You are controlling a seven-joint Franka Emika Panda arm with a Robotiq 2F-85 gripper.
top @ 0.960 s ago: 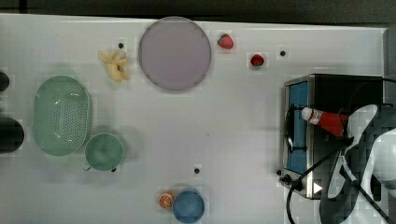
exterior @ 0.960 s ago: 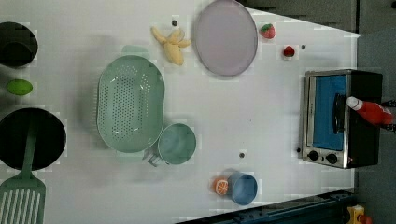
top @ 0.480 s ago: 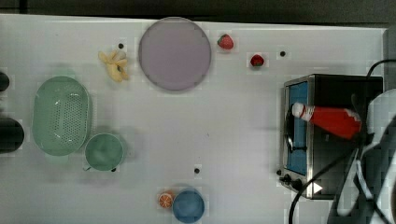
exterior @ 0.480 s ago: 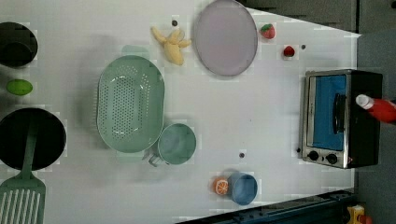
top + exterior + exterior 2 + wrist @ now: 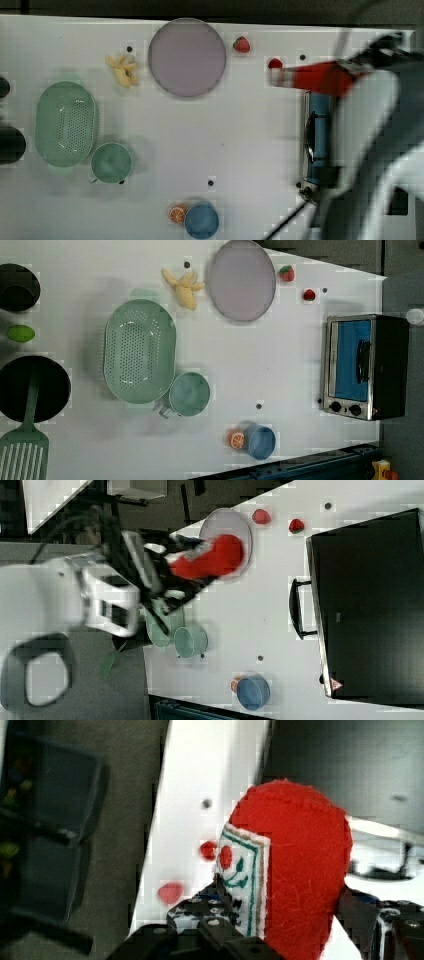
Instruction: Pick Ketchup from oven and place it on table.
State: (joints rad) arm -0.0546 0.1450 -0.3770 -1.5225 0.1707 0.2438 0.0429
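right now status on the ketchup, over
Gripper shut on ketchup. Bottle off the oven, carried above table. Strawberry close beside the bottle's cap in the top view.

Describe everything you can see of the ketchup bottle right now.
The ketchup is a slim red bottle, soft fabric by its look, with a white cap and a red-white label with green line work. It is clamped in the gripper and carried in the air, touching nothing else. In the top view it lies about level, cap toward the top view's left, near a small strawberry and just off the oven. In the right view it hangs in front of the grey plate.
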